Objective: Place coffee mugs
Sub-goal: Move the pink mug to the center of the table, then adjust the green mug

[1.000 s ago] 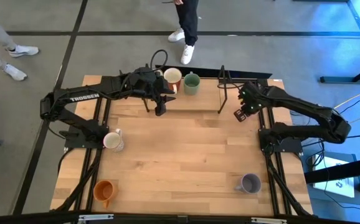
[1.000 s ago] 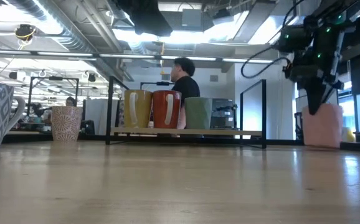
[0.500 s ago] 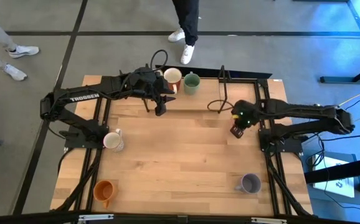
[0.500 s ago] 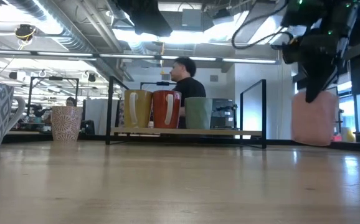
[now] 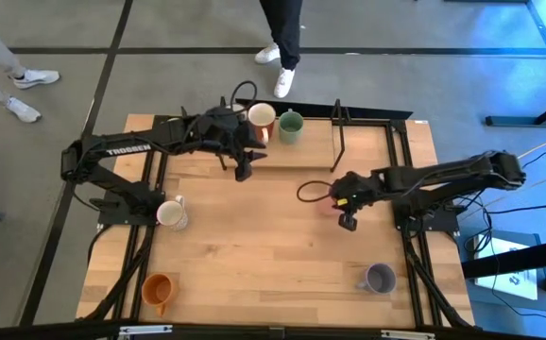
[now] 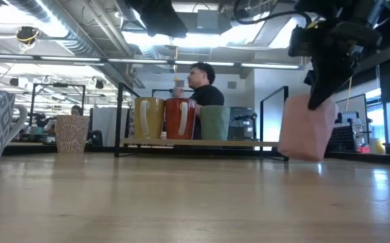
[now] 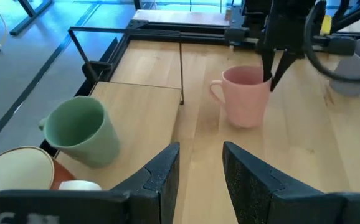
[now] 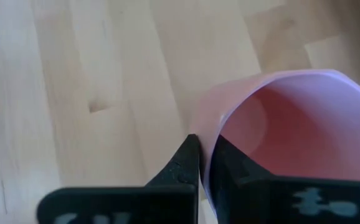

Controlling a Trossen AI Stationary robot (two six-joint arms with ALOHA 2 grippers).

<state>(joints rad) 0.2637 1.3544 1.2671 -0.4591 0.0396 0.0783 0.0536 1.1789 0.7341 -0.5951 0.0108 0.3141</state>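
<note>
Pink mug (image 7: 247,96) pinched by its rim in right gripper (image 8: 203,163), one finger inside the wall, one outside, clamped on thin matte ceramic. Smooth, round, slightly tapered toward the base; mouth up, long axis upright; handle (image 7: 215,92) out sideways, toward the rack side of the table in the left wrist view. Seen in the low view (image 6: 307,137) as hanging just clear of the tabletop. Position: over the middle-right of the pale wood-plank table (image 5: 254,246), between rack and grey mug.

Left gripper (image 5: 244,169) hovering by the rack's near edge, fingers (image 7: 161,177) parted with nothing between them.

Rack (image 5: 341,132): thin black metal frame around a low wooden shelf at the far table edge. On it, upright, mouths up: green mug (image 5: 291,127), matte; beside it a red mug with cream inside (image 5: 263,118); a yellow mug (image 6: 148,118) visible only in the low view.

Elsewhere on the table, well apart: patterned white mug (image 5: 172,213) near the left arm's base, glossy orange mug (image 5: 158,289) at the near left corner, grey mug (image 5: 380,278) at the near right, all upright.

Person (image 6: 204,88) standing beyond the far edge.
</note>
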